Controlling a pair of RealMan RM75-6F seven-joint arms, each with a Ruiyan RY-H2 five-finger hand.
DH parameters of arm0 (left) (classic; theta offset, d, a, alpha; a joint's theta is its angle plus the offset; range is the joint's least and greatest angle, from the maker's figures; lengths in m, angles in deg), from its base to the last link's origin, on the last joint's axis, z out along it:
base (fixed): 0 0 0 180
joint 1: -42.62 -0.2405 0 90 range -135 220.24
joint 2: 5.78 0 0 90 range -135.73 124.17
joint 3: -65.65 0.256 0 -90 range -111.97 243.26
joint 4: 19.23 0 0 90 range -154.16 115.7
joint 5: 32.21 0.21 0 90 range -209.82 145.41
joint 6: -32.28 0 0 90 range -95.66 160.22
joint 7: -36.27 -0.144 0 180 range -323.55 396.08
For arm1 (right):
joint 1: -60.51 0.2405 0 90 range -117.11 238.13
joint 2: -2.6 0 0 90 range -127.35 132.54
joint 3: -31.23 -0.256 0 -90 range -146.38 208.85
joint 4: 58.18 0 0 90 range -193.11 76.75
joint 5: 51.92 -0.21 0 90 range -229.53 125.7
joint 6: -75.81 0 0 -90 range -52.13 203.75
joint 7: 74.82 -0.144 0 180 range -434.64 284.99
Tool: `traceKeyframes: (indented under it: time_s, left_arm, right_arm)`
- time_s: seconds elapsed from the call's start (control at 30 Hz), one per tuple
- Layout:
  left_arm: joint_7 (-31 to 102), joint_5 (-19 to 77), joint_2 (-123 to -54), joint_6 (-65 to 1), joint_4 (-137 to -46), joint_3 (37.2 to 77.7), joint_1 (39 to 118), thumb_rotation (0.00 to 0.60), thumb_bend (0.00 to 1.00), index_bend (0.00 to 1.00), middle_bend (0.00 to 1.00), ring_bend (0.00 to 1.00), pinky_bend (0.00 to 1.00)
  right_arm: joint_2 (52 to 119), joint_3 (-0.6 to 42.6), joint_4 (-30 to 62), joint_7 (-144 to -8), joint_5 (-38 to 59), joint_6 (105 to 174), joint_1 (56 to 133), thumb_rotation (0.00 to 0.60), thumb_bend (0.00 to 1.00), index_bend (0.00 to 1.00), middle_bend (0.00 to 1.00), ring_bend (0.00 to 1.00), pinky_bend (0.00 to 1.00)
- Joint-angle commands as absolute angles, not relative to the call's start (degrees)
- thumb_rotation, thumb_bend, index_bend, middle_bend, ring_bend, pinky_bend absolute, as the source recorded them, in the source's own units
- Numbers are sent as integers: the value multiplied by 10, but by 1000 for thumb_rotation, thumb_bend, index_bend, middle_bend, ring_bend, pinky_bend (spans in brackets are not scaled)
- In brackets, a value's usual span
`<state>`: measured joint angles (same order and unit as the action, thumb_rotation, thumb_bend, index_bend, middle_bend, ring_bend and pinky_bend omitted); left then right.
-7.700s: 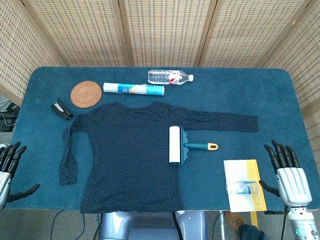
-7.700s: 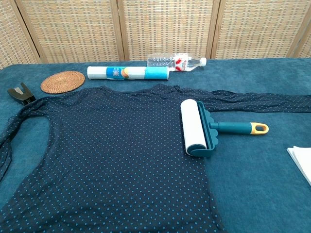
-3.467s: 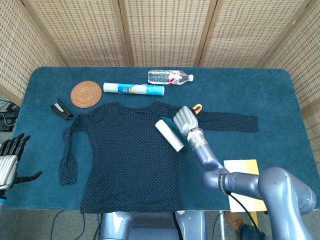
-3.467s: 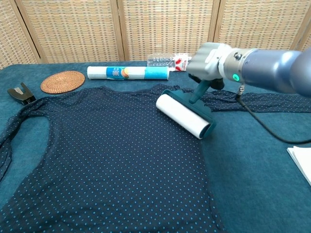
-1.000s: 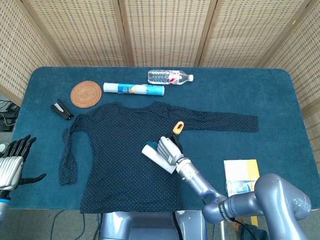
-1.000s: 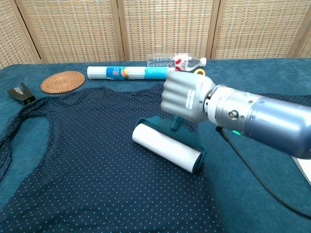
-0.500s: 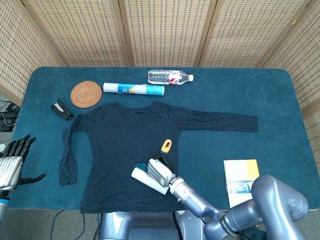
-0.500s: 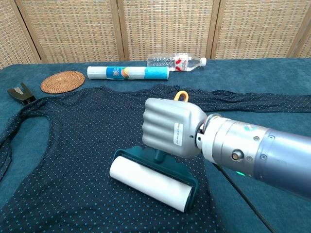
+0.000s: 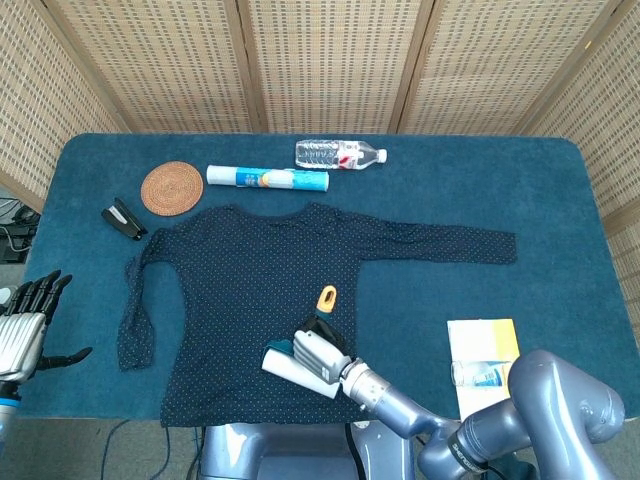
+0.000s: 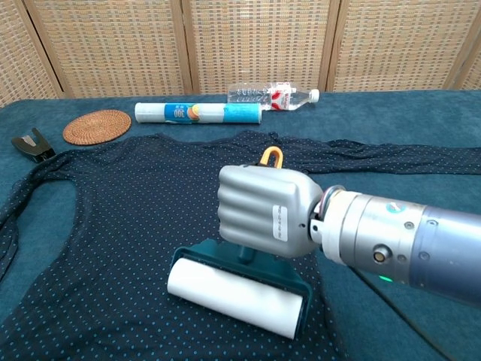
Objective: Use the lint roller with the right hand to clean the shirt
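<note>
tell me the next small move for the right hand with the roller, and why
Probably push the lint roller back up the shirt toward the collar. The right hand grips its handle, and the roller sits on the fabric close to the bottom hem, so little shirt is left ahead of it that way.

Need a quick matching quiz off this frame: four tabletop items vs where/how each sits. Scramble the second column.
Things:
1. lint roller
2. water bottle
3. woven coaster
4. black clip

Places or states:
A. lying on its side at the far edge of the table, beyond the shirt's collar
B. gripped by the right hand, roll down on the shirt's lower part
C. on the bare table beside the shirt's shoulder, on the left of the head view
D. flat round disc next to the blue-and-white tube

Pairs: 1-B, 2-A, 3-D, 4-C
</note>
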<state>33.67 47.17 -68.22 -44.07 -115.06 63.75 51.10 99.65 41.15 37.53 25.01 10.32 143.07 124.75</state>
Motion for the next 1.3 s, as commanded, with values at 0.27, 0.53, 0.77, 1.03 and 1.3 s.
traceKeyframes:
  time_s: [0.27,0.53,0.77,1.03,1.3]
  left_arm:
    - [336,467,-683,-436,-1147,637,513,600,0,0,0,0,0]
    - [335,459,-685,-429,-1144,635,516,600,0,0,0,0,0]
    - [333,450,-687,-423,-1140,633,518,600,0,0,0,0,0]
    - [327,448,-690,-420,-1139,633,520,600,0,0,0,0,0]
    - [331,457,-687,-428,-1146,635,517,600,0,0,0,0,0]
  right_arm:
    - [995,385,235,162,150,1369,1253,600,824,709,982,1000,1000]
    - [1013,354,120,129,144,1340,1250,600,815,698,982,1000,1000]
    - [1031,328,31,109,133,1320,1246,600,811,691,982,1000,1000]
    - [1034,321,17,71,162,1330,1233,600,694,594,981,1000,1000]
    - [1019,292,50,58,156,1372,1206,600,63,0,964,1000,1000]
